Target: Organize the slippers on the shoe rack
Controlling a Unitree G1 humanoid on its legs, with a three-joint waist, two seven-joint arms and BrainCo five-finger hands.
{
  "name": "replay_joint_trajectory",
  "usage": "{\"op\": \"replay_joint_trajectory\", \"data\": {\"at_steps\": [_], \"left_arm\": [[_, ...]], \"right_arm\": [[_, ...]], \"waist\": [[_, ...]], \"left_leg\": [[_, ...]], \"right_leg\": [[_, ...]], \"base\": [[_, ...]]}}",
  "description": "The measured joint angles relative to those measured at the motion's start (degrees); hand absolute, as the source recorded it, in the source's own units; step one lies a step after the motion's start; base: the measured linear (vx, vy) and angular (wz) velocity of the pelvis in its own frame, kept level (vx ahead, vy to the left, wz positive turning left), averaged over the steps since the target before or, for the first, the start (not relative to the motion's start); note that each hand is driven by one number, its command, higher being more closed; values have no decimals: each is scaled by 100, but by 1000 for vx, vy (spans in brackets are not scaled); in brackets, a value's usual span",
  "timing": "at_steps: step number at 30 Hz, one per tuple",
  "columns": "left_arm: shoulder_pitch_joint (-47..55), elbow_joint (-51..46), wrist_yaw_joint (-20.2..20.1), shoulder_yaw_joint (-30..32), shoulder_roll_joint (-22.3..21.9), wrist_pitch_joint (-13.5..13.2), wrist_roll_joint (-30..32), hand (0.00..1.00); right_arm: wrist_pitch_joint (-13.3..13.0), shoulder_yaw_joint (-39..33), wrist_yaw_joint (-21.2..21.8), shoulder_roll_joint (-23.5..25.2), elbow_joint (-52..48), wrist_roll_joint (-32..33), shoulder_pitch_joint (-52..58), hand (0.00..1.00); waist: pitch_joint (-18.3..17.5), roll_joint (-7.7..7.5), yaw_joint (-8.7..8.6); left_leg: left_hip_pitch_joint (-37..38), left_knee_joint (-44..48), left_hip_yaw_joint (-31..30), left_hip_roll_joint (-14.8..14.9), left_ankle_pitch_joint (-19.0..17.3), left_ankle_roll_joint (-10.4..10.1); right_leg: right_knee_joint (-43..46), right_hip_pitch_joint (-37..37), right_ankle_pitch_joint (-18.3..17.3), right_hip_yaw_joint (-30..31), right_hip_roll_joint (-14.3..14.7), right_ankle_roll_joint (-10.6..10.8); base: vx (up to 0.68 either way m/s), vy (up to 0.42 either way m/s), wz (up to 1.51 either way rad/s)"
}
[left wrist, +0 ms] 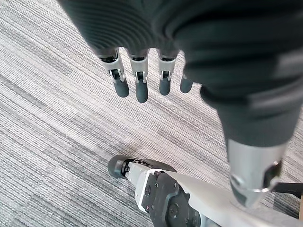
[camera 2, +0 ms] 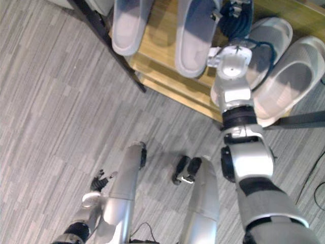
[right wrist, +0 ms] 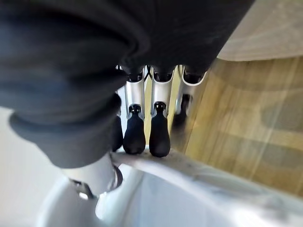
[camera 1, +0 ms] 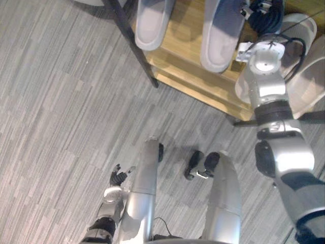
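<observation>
**Position.** All four slippers lie on the top shelf of the shoe rack (camera 2: 165, 46). Two grey slippers (camera 2: 129, 25) sit side by side toward the rack's left end. Two pale slippers (camera 2: 271, 38) sit toward its right end, with their near ends reaching the rack's front edge.

**Hands.** The right hand (camera 2: 234, 14) is over the rack, between the grey pair and the pale pair. Its fingers (right wrist: 161, 132) are extended, with the tips resting on a pale moulded rim (right wrist: 189, 165). This is probably the nearer grey slipper, though the close view does not settle it. Nothing is clasped. The left hand (camera 1: 118, 178) hangs well in front of the rack, low over the floor (camera 1: 61, 101), with its fingers straight and empty.

**Handling.** Treat each slipper as light, soft foam.
- It will likely flex under a pinch and slide easily on the smooth wood.
- Take hold across the strap or at the side wall of the sole. A push on the rim alone may tip or spin it.

**Clearance.**
- Mind the rack's front edge: a pale slipper nudged toward you could drop off.
- The bare wood between the two pairs is the open room for shifting.
- The black corner post (camera 2: 109, 46) bounds the rack's left end.
</observation>
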Motion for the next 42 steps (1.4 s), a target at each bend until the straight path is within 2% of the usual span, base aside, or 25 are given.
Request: {"op": "replay_joint_trajectory", "data": {"at_steps": [10, 17, 22, 27, 31, 42], "left_arm": [[-32, 156, -14, 121, -5, 2, -15, 0], [-45, 198, -24, 237, -38, -1, -17, 0], [-43, 210, -24, 273, -35, 7, -18, 0], [-45, 251, -18, 346, -32, 23, -20, 0], [-45, 260, -24, 409, -44, 50, -27, 0], [-51, 231, -141, 646, -68, 145, -46, 0]], "right_arm": [[-70, 580, 128, 13, -482, -34, 15, 0], [-62, 609, 278, 37, -554, -67, 126, 0], [-59, 567, 302, 339, -730, 39, 540, 0], [-58, 537, 400, 739, -930, 491, 961, 0], [-48, 138, 434, 1009, -921, 697, 1102, 0], [-55, 34, 628, 1508, -898, 1404, 1313, 0]], "waist": [[-2, -2, -11], [-3, -4, -9], [-3, -4, -28], [-3, -6, -74], [-3, -6, -94], [-3, -6, -132]], "left_leg": [[106, -42, 57, 100, 0, -1], [331, -192, 103, 128, 4, -8], [379, -207, 108, 148, 4, -9], [433, -244, 150, 165, 4, -9], [436, -253, 151, 172, 6, -13], [463, -303, 169, 256, 6, -14]], "right_leg": [[-69, 91, 16, 7, 69, -24], [-210, 313, 8, 0, 80, -8], [-219, 380, 17, -22, 88, -28], [-245, 403, -2, -2, 112, 11], [-257, 404, 2, -2, 118, 3], [-375, 451, 57, -24, 193, -85]], "base": [[-5, -11, -3], [0, 0, 0], [0, 0, 0], [-8, -4, -2], [0, 0, 0], [-3, -3, -2]]}}
